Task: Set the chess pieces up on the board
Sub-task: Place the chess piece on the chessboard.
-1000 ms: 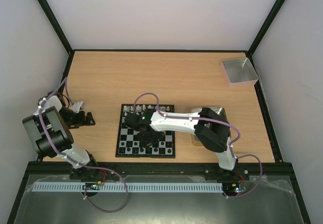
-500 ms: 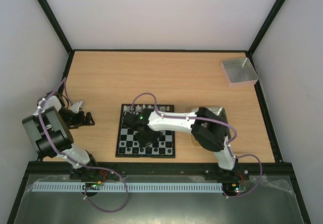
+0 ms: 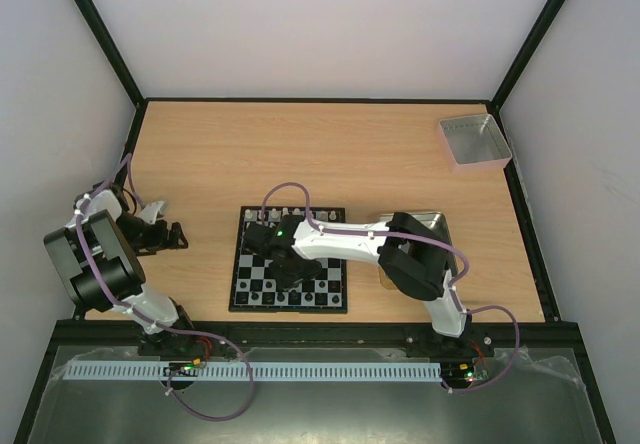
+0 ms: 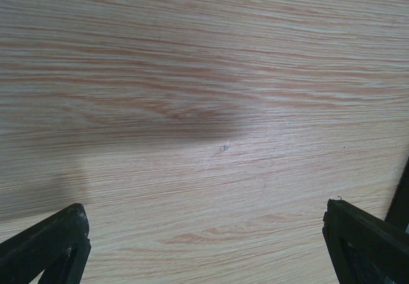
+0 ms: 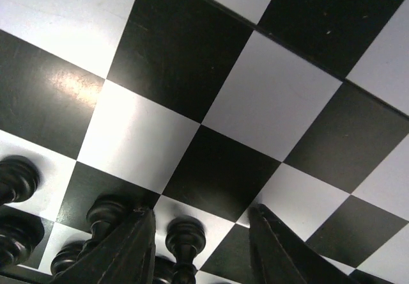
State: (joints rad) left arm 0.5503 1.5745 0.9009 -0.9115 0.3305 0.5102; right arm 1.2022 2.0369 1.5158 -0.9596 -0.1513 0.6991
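Note:
The board (image 3: 238,264) lies at the table's near middle, with white chess pieces (image 3: 290,213) along its far row and black ones (image 3: 318,299) along its near row. My right gripper (image 3: 285,276) hangs low over the board's near half. In the right wrist view its jaws (image 5: 199,212) stand apart around a black pawn (image 5: 185,236) that stands upright on a white square, touching neither finger. More black pieces (image 5: 18,178) stand to its left. My left gripper (image 3: 178,235) rests left of the board, wide open over bare wood (image 4: 203,208).
A grey square tray (image 3: 474,142) sits at the far right corner. A metal tin (image 3: 425,222) lies right of the board, mostly under the right arm. Black frame rails border the table.
The right gripper has edged slightly left over the board and its jaws have parted from the black pawn. The left arm has not moved.

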